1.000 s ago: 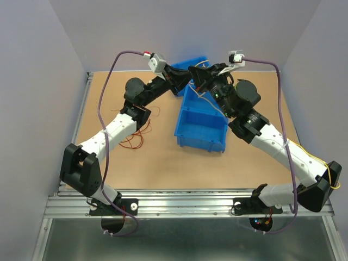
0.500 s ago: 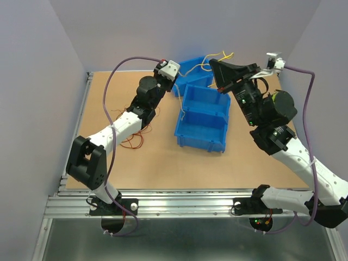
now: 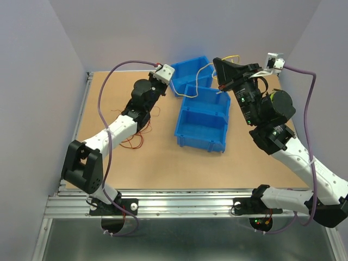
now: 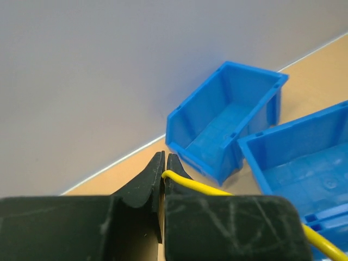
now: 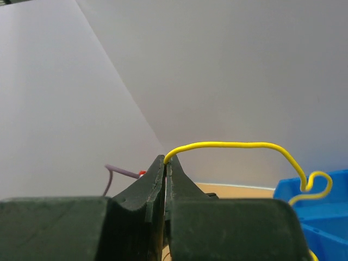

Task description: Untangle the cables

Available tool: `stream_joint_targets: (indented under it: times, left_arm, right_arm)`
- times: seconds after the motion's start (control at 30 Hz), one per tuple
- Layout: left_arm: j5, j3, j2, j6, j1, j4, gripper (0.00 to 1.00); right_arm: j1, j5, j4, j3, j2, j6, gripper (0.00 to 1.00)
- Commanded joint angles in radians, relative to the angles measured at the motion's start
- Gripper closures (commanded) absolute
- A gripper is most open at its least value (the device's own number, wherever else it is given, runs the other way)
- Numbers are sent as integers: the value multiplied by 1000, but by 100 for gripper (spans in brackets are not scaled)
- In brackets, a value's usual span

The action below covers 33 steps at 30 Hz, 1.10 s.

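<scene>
A thin yellow cable (image 3: 199,76) hangs in the air between my two grippers, above the blue bins. My left gripper (image 3: 169,82) is shut on one end; the left wrist view shows the cable (image 4: 217,190) pinched at the fingertips of that gripper (image 4: 165,163) and running off to the right. My right gripper (image 3: 216,61) is raised at the back and shut on the cable's other part; in the right wrist view the cable (image 5: 239,144) arches out of the tips of that gripper (image 5: 165,163) and curls at the right. A loose tangle of red and orange cables (image 3: 133,138) lies on the table by the left arm.
Three open blue bins stand mid-table: one (image 3: 204,117) in front, one behind it, one (image 3: 190,69) tilted behind both near the back wall. The back bin and the middle bin show in the left wrist view. Purple arm cords (image 3: 106,98) loop beside both arms.
The two grippers, close together over the bins a second ago, have pulled apart. The right one rose and swung right, the left one drew back left, and the yellow cable now spans between them.
</scene>
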Motion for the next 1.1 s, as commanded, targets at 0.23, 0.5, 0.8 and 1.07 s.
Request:
stream_joint_targets:
  times: [0.23, 0.5, 0.8, 1.07]
  left_arm:
    - [303, 93, -114, -124, 3, -140, 100]
    - [455, 344, 3, -204, 0, -269, 100]
    - [556, 556, 187, -267, 0, -248, 100]
    - [604, 840, 389, -382, -4, -242, 100]
  right_arm:
    - [-7, 184, -128, 26, 65, -53, 99]
    - [-167, 84, -171, -38, 87, 32, 99]
    - [-280, 31, -152, -66, 142, 55, 99]
    - [-349, -13, -125, -49, 180, 40, 99]
